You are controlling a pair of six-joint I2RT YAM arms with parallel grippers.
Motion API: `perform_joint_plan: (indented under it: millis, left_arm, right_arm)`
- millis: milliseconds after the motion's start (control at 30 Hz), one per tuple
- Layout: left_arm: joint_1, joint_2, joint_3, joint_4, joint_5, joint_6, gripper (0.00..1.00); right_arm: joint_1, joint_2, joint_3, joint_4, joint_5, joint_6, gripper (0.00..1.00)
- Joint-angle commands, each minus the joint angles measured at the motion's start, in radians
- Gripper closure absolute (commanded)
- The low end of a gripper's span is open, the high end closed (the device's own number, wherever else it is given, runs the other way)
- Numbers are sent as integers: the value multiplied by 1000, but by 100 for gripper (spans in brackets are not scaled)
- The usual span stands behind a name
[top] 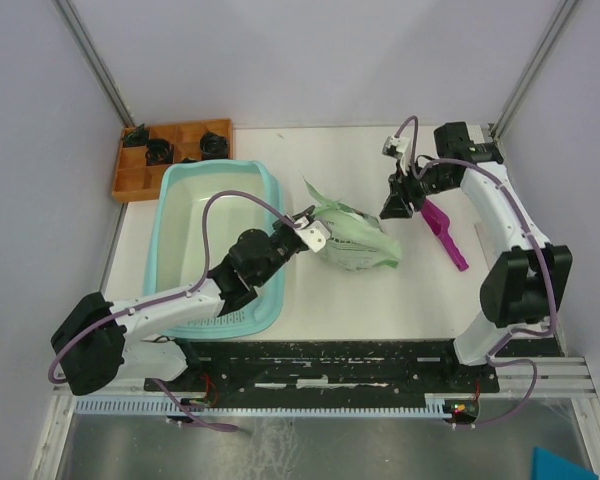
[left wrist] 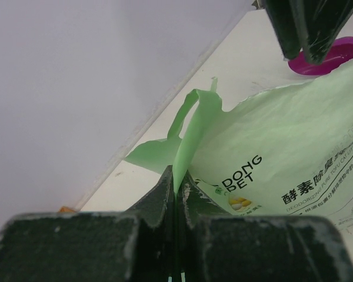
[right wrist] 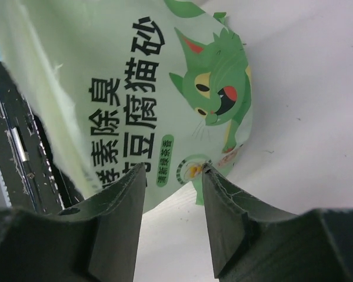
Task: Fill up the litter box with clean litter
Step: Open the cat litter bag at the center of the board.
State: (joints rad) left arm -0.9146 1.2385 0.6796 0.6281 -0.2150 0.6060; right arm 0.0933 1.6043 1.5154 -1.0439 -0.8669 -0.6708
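Teal litter box [top: 220, 168] sits at the bench [top: 420, 290] left side, long axis near-to-far, grate strip [top: 225, 322] at near end; left gripper [left wrist: 177, 188] pinches bag [top: 355, 240] top edge, right gripper [right wrist: 173, 205] is part open beside bag.

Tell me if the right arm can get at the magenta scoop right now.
Probably yes. The right gripper is open and empty, and the magenta scoop lies on the table just beside it with nothing between them. The bag sits on the gripper's other side.
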Motion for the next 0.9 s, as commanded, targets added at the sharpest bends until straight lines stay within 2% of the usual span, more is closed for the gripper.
perform_joint_plan:
  millis: [0,100,367,500,633,867]
  left_arm:
    - [7,-32,68,77,9,-30,97]
    - [6,-21,92,65,16,-21,97]
    - [5,18,136,53,19,-4,97]
    - [6,21,140,53,26,-18,97]
    - [5,15,129,59,42,-45,97]
    - [-4,-8,114,53,44,-45,97]
  right_arm:
    - [35,97,150,-132,-46,-57,50]
    - [57,94,157,-208,-52,-125,51]
    - [92,-38,38,-354,-45,-272,51]
    - [109,-143,-51,-316,-45,-251,51]
    - [142,-208,-132,-201,0,-170,51]
    - [154,-176,-106,-49,84,-58,52]
